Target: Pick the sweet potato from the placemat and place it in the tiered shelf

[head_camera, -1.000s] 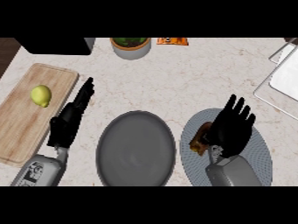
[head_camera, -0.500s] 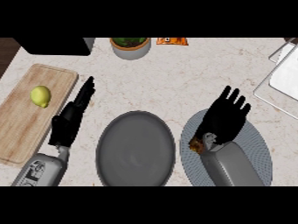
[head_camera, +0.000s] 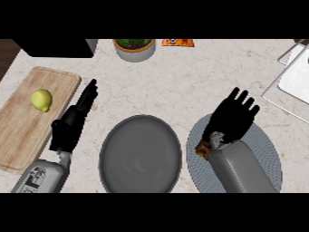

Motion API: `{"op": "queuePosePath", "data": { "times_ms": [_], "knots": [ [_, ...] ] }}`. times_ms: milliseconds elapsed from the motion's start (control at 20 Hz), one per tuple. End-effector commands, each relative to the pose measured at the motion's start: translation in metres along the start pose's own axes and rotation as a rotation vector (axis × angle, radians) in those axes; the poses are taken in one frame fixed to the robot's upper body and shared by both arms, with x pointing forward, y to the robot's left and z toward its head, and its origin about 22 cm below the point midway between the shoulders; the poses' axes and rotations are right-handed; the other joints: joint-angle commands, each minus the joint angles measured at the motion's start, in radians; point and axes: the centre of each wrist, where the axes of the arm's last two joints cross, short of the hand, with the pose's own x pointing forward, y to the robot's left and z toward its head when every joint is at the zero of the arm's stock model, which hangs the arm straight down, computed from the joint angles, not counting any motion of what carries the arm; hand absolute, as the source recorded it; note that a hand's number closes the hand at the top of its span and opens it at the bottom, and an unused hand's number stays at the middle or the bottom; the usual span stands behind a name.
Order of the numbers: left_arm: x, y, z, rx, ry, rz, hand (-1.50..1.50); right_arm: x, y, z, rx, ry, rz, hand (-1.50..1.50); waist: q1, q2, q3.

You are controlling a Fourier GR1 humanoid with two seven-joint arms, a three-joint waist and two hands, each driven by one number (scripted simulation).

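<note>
Lying on the round grey placemat (head_camera: 267, 149) almost wholly under the right robot hand (head_camera: 232, 118), whose fingers are straight and grasp nothing, the sweet potato (head_camera: 204, 147) shows only at the wrist's left edge, far from the resting open left robot hand (head_camera: 71, 124); its long axis is hidden.

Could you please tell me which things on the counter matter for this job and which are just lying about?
Job things:
- sweet potato, mostly hidden under the right hand
- round grey placemat
- white tiered shelf

Just lying about:
- grey plate
- lemon
- cutting board
- potted plant
- resting left hand
</note>
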Motion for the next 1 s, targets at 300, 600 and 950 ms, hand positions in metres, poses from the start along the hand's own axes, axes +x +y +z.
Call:
{"op": "queuePosePath", "data": {
  "times_ms": [300,600,950],
  "knots": [
    [-0.007,0.002,-0.007,0.024,0.001,-0.001,0.0,0.004,0.015,-0.001,0.031,0.246,0.064,-1.5,-0.01,0.0,0.0],
    [-0.01,0.008,-0.005,0.019,0.007,0.01,0.0,-0.003,0.027,-0.003,0.063,0.265,0.094,-1.5,-0.014,0.0,0.0],
    [-0.005,0.014,-0.005,0.002,-0.011,-0.002,0.0,0.007,0.032,-0.015,0.055,0.291,0.104,-1.5,0.001,0.004,0.0]
  ]
}}
